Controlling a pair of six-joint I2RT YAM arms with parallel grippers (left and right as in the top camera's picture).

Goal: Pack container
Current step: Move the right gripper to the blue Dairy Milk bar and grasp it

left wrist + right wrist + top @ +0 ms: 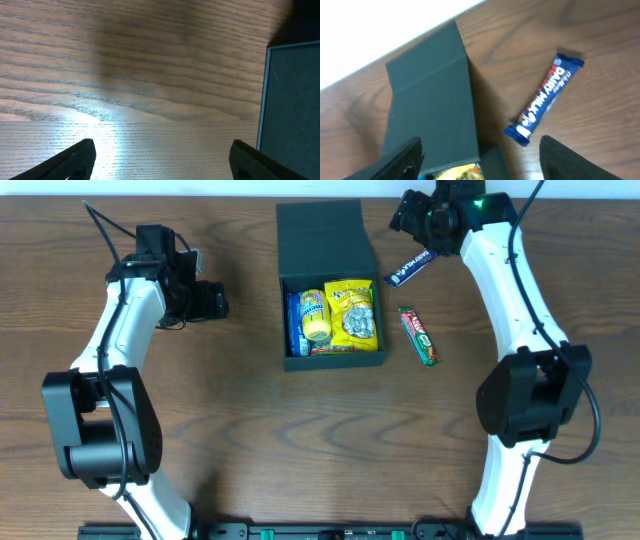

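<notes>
The black container [283, 320] stands open at the back middle of the table, its flap lid [320, 225] folded back. Inside lie two yellow snack packets [352, 312] and a blue one. A blue Dairy Milk bar [412, 268] lies on the table to its right, and a red and green bar [419, 336] lies nearer. My right gripper [405, 215] is open and empty, above the lid [430, 90] and the Dairy Milk bar [545, 100]. My left gripper [218, 303] is open and empty, left of the container, whose wall [295, 100] shows in the left wrist view.
The table is brown wood. Its back edge meets a white surface just behind the lid [380, 30]. Bare wood lies between my left fingers [162, 145].
</notes>
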